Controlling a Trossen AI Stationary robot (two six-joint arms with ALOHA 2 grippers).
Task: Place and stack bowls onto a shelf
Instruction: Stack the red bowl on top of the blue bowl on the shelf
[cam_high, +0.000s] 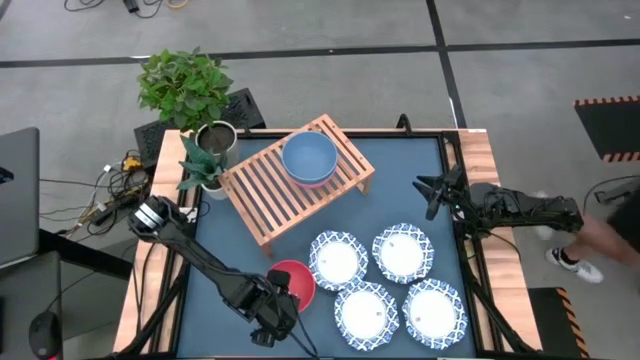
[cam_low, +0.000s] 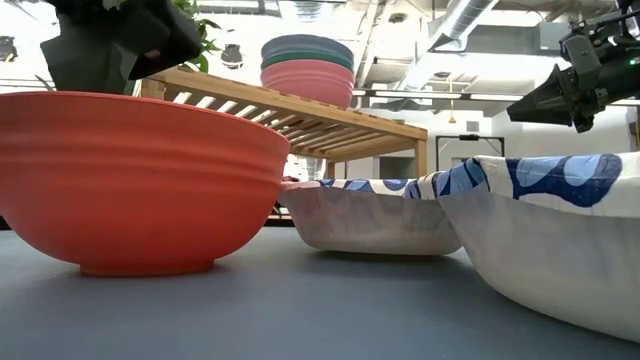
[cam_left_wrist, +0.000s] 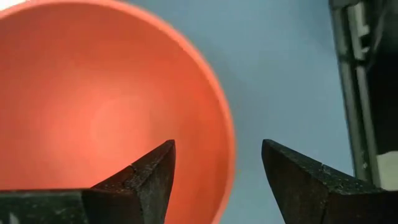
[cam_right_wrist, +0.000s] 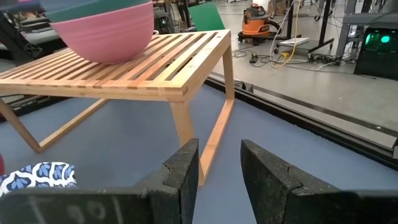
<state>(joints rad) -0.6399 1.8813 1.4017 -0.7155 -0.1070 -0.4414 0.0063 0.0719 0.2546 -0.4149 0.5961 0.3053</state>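
Note:
A red bowl (cam_high: 293, 283) (cam_low: 140, 180) stands on its base on the blue tabletop near the front left. My left gripper (cam_high: 276, 308) (cam_left_wrist: 217, 146) hangs open over the bowl's near rim (cam_left_wrist: 231, 155), pointing steeply down. One finger is above the bowl's inside and the other outside the wall, and neither touches it. On the wooden shelf (cam_high: 295, 185) (cam_right_wrist: 137, 68) sits a stack of bowls (cam_high: 308, 158) (cam_low: 307, 65): pink below, green in the middle, grey-blue on top. My right gripper (cam_high: 432, 195) (cam_right_wrist: 217, 165) waits open at the table's right edge, pointing toward the shelf.
Several white dishes with blue patterned rims (cam_high: 338, 258) (cam_high: 403, 252) (cam_high: 366, 312) lie on the table right of the red bowl. Plants in a metal pot (cam_high: 210, 150) stand at the far left corner beside the shelf. The shelf's left part (cam_high: 262, 200) is bare.

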